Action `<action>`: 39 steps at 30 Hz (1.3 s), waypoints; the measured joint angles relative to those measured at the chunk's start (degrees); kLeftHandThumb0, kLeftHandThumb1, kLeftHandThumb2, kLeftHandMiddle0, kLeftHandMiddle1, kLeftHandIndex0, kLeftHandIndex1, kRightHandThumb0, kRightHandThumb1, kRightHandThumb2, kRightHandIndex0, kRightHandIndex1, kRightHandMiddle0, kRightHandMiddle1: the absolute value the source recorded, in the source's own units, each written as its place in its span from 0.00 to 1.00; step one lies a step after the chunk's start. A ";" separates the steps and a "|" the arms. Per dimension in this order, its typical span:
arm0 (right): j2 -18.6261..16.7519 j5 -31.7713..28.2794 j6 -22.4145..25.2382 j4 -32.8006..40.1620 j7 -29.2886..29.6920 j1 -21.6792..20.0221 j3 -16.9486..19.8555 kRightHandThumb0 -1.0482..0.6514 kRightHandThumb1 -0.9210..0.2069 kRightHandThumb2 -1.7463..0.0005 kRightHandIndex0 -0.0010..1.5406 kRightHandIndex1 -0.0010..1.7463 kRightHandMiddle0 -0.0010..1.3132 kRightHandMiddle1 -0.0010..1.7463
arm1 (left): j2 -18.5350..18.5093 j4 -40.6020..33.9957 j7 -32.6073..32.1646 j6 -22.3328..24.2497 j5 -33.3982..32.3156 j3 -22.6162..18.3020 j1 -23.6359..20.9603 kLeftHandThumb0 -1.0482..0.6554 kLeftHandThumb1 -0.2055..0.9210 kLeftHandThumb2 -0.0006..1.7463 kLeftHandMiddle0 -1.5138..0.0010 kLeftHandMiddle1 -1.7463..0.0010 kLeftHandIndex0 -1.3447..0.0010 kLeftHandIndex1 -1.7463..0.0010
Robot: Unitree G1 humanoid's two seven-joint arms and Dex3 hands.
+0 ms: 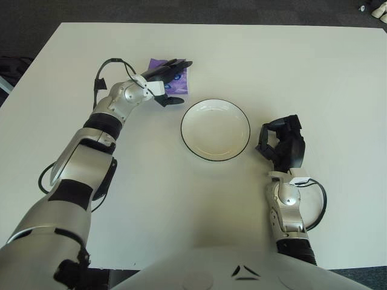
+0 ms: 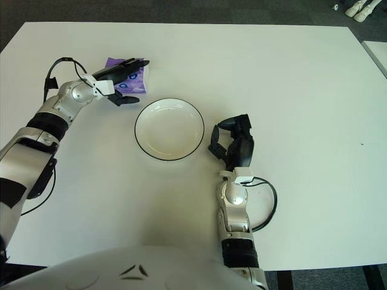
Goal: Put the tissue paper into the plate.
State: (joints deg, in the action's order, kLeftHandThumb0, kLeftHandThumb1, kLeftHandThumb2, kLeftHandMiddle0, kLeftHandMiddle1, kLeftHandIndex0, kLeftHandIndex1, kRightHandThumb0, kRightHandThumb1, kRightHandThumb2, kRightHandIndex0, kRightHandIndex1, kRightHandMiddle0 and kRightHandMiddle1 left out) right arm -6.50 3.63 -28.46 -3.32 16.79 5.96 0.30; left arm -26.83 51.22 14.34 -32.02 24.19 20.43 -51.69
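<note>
A purple tissue packet [image 1: 181, 86] lies flat on the white table, just up and left of the plate. The white plate [image 1: 216, 130] with a thin dark rim is empty at the table's middle. My left hand [image 1: 176, 82] is stretched over the packet, with the dark fingers [image 1: 174, 64] lying across its top and the thumb spread apart below its near edge. The hand covers much of the packet. The packet also shows in the right eye view [image 2: 136, 86]. My right hand [image 1: 282, 142] shows to the right of the plate, fingers curled, holding nothing.
The white table [image 1: 302, 66] extends wide behind and to the right of the plate. A black cable [image 1: 110, 64] loops at my left wrist and another [image 1: 317, 205] at my right forearm. Dark floor lies beyond the table edges.
</note>
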 measured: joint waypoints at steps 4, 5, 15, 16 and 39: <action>-0.01 -0.01 -0.06 0.05 -0.01 -0.02 -0.04 0.37 0.35 0.39 0.46 0.87 0.34 1.00 | -1.24 -5.13 -0.25 -0.50 -0.19 -1.24 3.20 0.11 0.59 0.45 1.00 0.90 1.00 0.88; 0.00 -0.01 -0.06 0.05 -0.02 -0.01 -0.04 0.37 0.35 0.39 0.46 0.88 0.34 1.00 | -1.46 -6.28 -0.30 -0.51 -0.20 -1.68 3.86 0.11 0.60 0.45 1.00 0.90 1.00 0.89; 0.00 -0.13 -0.07 -0.15 -0.19 -0.15 -0.01 0.37 0.35 0.39 0.45 0.88 0.34 1.00 | -4.57 -16.45 0.10 -0.48 -1.31 -6.12 5.17 0.03 0.71 0.38 1.00 0.93 1.00 0.95; 0.00 -0.18 -0.07 -0.24 -0.31 -0.22 -0.01 0.37 0.35 0.40 0.45 0.88 0.34 1.00 | -4.82 -17.02 -0.01 -0.58 -1.24 -6.44 5.13 0.03 0.72 0.38 1.00 0.93 1.00 0.96; -0.05 -1.39 -1.14 -1.99 -3.06 -1.89 0.76 0.38 0.31 0.42 0.43 0.90 0.32 1.00 | -4.83 -11.60 -0.56 -3.09 -0.46 -8.16 -1.06 0.07 0.68 0.37 1.00 0.82 1.00 0.88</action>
State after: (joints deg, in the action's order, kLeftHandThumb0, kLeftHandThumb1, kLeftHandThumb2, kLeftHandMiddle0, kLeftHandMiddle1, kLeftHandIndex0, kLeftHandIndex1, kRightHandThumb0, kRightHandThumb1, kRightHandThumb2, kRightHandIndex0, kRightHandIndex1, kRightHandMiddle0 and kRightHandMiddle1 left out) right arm -6.55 2.24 -29.60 -5.31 13.73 4.08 1.06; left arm -31.66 39.63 13.78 -35.11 23.73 12.26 -52.75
